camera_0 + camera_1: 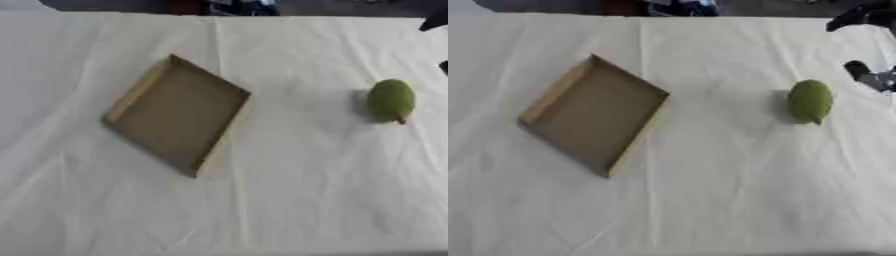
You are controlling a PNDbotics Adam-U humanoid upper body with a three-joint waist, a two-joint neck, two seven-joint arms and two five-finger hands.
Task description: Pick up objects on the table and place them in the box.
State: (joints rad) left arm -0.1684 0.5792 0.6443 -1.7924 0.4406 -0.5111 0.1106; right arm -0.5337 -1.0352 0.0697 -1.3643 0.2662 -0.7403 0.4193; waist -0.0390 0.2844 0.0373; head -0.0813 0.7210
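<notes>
A shallow brown cardboard box [178, 114] lies turned cornerwise on the white-clothed worktop [289, 200], at about 9 o'clock from centre, with nothing inside. Well apart at 3 o'clock rests a green pear-shaped fruit [810, 101]. At 2 o'clock, on the view's edge, the right hand [868, 75] shows partly; its fingers are open.

table [289, 200]: white creased cloth | far edge: dark, blurred clutter [236, 7]
</notes>
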